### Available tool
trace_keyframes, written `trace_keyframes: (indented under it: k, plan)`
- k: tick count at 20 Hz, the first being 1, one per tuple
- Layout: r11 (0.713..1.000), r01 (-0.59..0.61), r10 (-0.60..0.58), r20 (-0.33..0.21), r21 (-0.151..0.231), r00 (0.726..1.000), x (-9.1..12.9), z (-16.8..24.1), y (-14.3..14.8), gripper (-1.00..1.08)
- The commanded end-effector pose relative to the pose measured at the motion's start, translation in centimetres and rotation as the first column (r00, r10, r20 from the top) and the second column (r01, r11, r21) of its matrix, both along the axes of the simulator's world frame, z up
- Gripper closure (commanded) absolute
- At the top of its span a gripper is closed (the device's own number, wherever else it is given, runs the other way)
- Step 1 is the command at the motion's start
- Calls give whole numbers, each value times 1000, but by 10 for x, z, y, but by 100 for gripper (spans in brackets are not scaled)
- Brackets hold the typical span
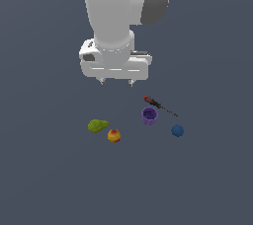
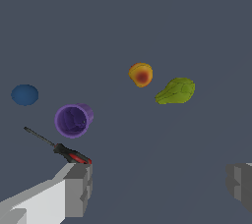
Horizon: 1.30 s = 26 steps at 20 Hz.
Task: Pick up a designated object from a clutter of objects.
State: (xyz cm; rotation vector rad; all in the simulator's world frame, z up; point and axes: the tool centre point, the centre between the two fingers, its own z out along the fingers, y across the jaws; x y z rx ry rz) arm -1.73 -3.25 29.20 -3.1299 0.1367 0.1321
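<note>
The designated object, a small dark-blue ball [image 1: 177,131] [image 2: 24,95], rests on the grey floor at the exterior view's right end of the clutter. Beside it stand a purple cup [image 1: 149,116] [image 2: 74,120] and a thin red-and-black screwdriver [image 1: 159,105] [image 2: 56,146]. A green lumpy fruit [image 1: 97,126] [image 2: 176,91] and an orange-yellow round fruit [image 1: 114,135] [image 2: 141,74] lie toward the exterior view's left. My gripper [image 1: 117,82] [image 2: 160,188] hangs open well above the floor, behind the clutter and apart from every object, with nothing between its fingers [image 2: 81,186].
The plain dark grey floor [image 1: 49,179] stretches all around the five objects. The white arm [image 1: 116,17] rises above the gripper at the back of the exterior view.
</note>
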Motion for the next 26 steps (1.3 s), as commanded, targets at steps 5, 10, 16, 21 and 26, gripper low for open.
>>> trace_keyframes:
  k: [5, 10, 16, 21, 26]
  plan:
    - [1000, -13, 13, 14, 7, 1000, 3, 2, 5, -92]
    - [999, -33, 32, 40, 22, 999, 7, 9, 13, -92]
    - [999, -42, 41, 38, 17, 998, 10, 5, 16, -92]
    - [997, -81, 81, 41, 6, 996, 22, -10, 34, -92]
    - [989, -149, 149, 45, -11, 988, 39, -37, 65, -92]
